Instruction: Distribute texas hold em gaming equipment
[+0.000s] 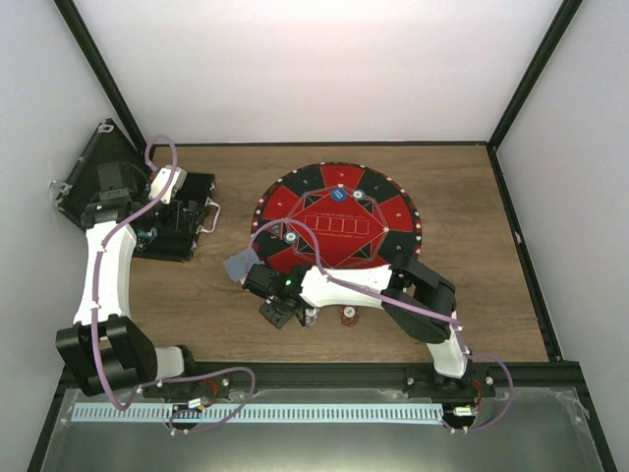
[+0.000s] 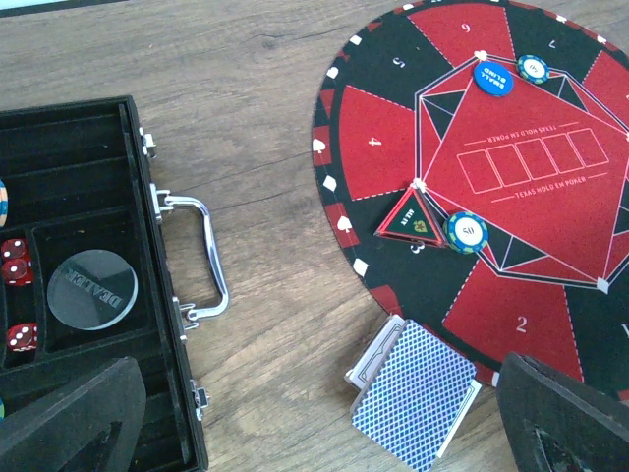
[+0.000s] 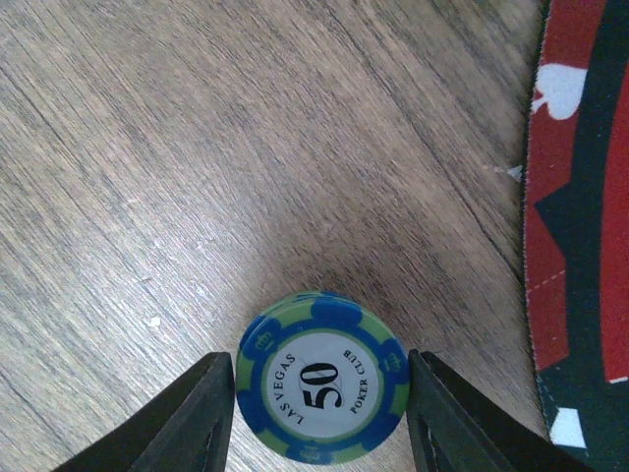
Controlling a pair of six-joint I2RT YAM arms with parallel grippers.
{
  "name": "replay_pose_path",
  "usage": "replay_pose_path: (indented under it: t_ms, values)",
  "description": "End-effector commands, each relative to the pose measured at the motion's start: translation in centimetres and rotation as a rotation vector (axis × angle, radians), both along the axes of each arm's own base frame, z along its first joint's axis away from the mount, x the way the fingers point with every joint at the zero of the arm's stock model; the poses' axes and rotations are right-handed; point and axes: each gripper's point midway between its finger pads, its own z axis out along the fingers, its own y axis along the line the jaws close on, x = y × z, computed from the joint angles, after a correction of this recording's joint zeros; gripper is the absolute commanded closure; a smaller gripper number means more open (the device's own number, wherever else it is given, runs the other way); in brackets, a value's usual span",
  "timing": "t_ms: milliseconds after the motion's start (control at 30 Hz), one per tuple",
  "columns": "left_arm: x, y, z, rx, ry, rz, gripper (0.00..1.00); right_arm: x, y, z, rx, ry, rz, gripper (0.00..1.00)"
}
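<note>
The right claw (image 3: 321, 418) is low over the wooden table (image 1: 472, 295), just off the near edge of the round red-and-black mat (image 1: 339, 221). Its two dark fingers (image 3: 187, 423) stand on either side of a blue-and-green poker chip (image 3: 322, 383) marked 50. The chip is face up, and each finger sits right at its rim. Whether they pinch the chip or only flank it cannot be told. In the overhead view a second, reddish-brown stack of chips (image 1: 349, 317) stands on the bare table, near the claw and just in front of the mat.

The left claw (image 2: 316, 413) hangs above the open black case (image 2: 138, 197) at the left of the table. Its fingers are spread wide and hold nothing. Inside the case lie a clear round dealer disc (image 2: 91, 287) and red dice (image 2: 15, 261). The metal handle (image 2: 201, 256) points toward the mat.

A small pile of blue-backed playing cards (image 2: 413, 393) lies on the table at the mat's left near edge, its far corner touching or overlapping the rim. On the mat rest two more blue-and-green chips (image 2: 466, 232), one toward the left side and one toward the far side. Beside the far one is a blue small-blind button (image 2: 492, 78). A little triangular marker (image 2: 408, 218) sits just left of the left chip.
</note>
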Motion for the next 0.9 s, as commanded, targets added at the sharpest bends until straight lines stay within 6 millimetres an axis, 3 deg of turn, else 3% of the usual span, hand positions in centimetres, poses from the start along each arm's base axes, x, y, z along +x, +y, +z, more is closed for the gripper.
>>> replay_pose_path:
  t_ms: [0, 300, 533, 667, 867]
  values:
    - [-0.1, 0.1, 1.5, 0.013, -0.044, -0.007, 0.0, 0.3, 1.1, 1.7, 0.04, -0.022, -0.004, 0.51]
    - [0.0, 0.1, 1.5, 0.014, -0.044, -0.008, 0.0, 0.3, 0.8, 1.5, 0.03, -0.026, -0.005, 0.7]
    - [-0.1, 0.1, 1.8, 0.017, -0.053, -0.008, 0.0, 2.0, 0.1, 4.1, 0.057, -0.079, -0.046, 0.82]
    - [-0.1, 0.1, 1.9, 0.016, -0.056, -0.009, 0.0, 4.4, -2.1, 5.9, 0.068, -0.103, -0.116, 0.85]
    - [-0.2, 0.1, 2.0, 0.016, -0.056, -0.011, 0.0, 8.1, -7.7, 7.0, 0.063, -0.116, -0.264, 0.86]
